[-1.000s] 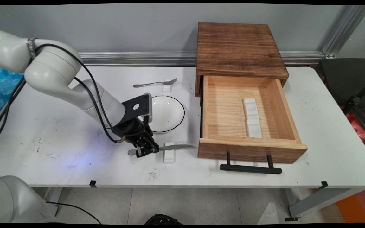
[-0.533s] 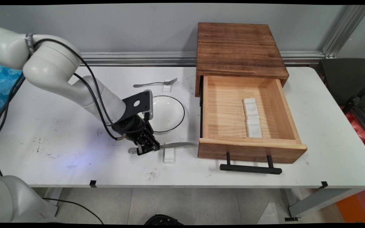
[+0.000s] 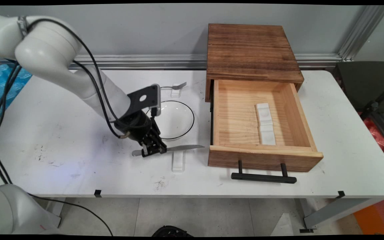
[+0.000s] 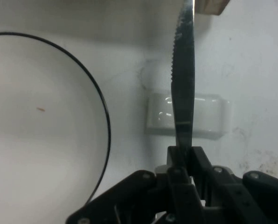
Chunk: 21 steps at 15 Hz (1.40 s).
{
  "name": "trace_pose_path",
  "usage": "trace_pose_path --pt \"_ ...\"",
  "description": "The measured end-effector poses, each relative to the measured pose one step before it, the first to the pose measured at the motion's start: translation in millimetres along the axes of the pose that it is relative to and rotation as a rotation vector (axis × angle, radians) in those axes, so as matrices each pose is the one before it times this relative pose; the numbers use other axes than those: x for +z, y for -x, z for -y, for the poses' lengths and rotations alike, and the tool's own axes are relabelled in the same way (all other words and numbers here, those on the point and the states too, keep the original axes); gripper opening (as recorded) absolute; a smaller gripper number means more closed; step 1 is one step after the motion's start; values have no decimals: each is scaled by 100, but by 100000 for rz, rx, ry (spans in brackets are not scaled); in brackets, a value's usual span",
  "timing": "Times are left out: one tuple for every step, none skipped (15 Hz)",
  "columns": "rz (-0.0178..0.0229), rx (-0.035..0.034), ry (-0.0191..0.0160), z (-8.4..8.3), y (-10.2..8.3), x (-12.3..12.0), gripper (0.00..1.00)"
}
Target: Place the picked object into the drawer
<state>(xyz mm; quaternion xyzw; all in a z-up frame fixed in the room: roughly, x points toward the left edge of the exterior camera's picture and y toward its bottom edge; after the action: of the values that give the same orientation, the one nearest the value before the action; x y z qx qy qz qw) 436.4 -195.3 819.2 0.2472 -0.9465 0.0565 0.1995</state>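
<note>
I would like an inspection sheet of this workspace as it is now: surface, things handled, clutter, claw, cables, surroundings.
Surface: white table with dark scuff marks.
Things handled: silver table knife held off its small white rest, blade pointing toward the light wooden drawer, which stands open with a white divided holder inside.
Clutter: white bowl with a black rim beside the claw; silver fork on a second white rest behind it.
Claw: black two-finger claw shut on the knife handle.
Cables: black cables hang along the arm.
Surroundings: dark wooden cabinet, grey wall, aluminium rail.
</note>
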Motion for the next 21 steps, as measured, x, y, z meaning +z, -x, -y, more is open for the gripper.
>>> trace_pose_path --pt "639 480 184 147 -145 -542 0" --pt "798 566 118 277 -204 -751 0" --pt "591 502 43 242 -207 -568 0" --pt "558 551 10 263 -214 -557 0" --pt "304 355 -24 226 -176 -388 0" --pt "473 564 -42 305 -250 -544 0" --pt "528 704 -144 417 -333 -657 0" --pt "502 717 -210 448 -348 -666 0" --pt "497 585 -198 380 -278 -560 0" --pt "575 599 -268 430 -309 -645 0" --pt "663 528 -287 413 -285 -654 0" --pt "527 429 -306 348 -244 -548 0" --pt "551 385 -450 409 -290 -632 0" --pt "365 315 -540 418 -333 -602 0" --pt "205 254 -470 351 -308 -473 0" --pt "72 197 -345 240 -240 -296 0" --pt "-12 262 -533 343 -362 -425 0" --pt "-219 142 -740 455 -529 -504 0" --pt "-357 120 -478 326 -481 -321 0" --pt "-400 127 -396 290 -499 -279 0" --pt "-350 108 -223 170 -373 -163 0"
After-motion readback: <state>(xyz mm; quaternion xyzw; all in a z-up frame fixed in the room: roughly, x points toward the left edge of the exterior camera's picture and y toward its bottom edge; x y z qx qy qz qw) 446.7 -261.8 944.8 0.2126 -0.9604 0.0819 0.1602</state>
